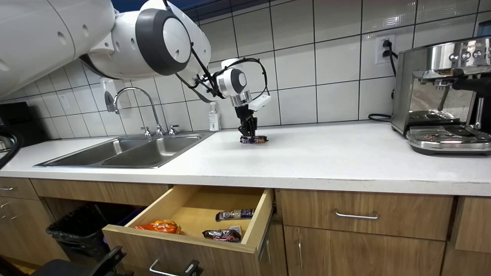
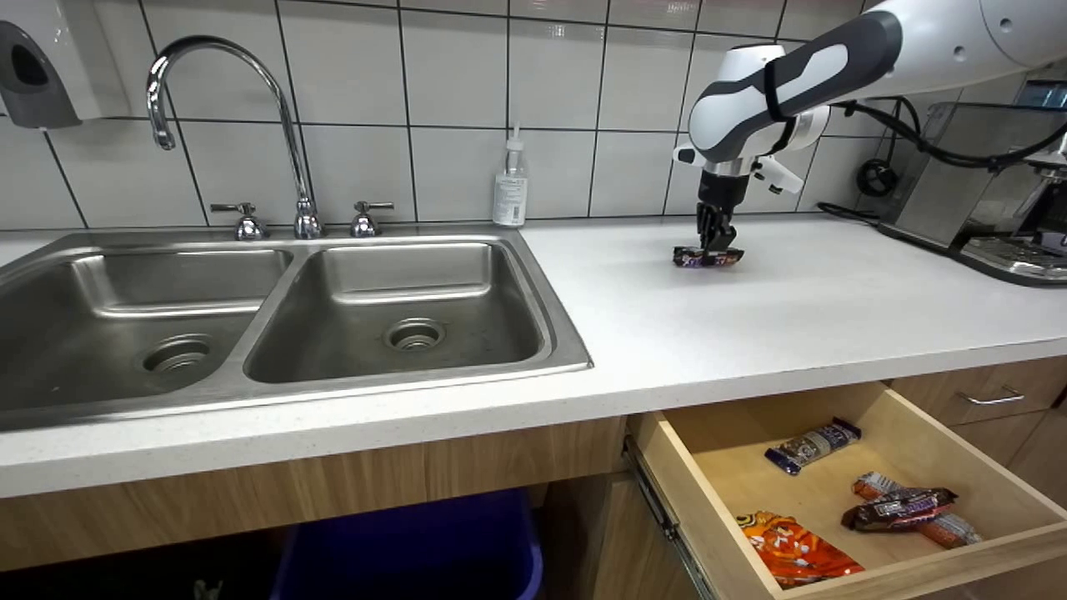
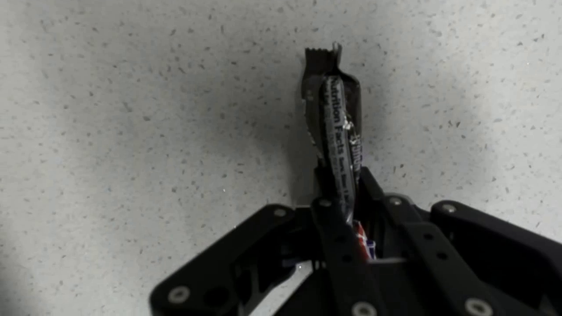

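A dark-wrapped snack bar (image 3: 336, 123) stands out between the fingers of my gripper (image 3: 344, 186) in the wrist view, its wrapper pinched and creased. "Nutrition Facts" print runs along its top, and a red and blue patch shows further back. My fingers hide the middle of the bar. Both exterior views show the gripper (image 1: 249, 135) pointing down at the white countertop (image 1: 326, 149), shut across the bar (image 2: 688, 257). The bar lies at counter level; whether it touches the surface I cannot tell.
Below the counter, an open drawer (image 1: 199, 203) holds an orange bag (image 2: 792, 546), a blue-ended bar (image 2: 813, 446), and a dark bar (image 2: 899, 509) across an orange one (image 2: 950, 530). A sink (image 2: 567, 346), soap bottle (image 2: 510, 196) and espresso machine (image 1: 418, 88) flank the arm.
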Available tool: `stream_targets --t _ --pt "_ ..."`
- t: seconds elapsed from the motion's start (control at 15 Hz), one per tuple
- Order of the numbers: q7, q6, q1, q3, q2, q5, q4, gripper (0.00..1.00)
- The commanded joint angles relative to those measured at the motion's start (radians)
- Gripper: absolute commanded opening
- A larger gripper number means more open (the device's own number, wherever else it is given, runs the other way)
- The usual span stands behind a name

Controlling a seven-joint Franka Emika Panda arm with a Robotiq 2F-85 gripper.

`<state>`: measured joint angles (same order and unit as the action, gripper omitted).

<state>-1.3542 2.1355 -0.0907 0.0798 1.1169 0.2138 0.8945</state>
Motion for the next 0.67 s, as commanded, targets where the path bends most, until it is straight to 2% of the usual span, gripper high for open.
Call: stream_targets --t 0.0,0.6 --pt "-0.005 0.023 0.010 -0.011 -0.022 -0.022 0.010 0.04" --pt "0.035 0.106 0.032 -0.015 -0.085 -0.014 0.109 0.04"
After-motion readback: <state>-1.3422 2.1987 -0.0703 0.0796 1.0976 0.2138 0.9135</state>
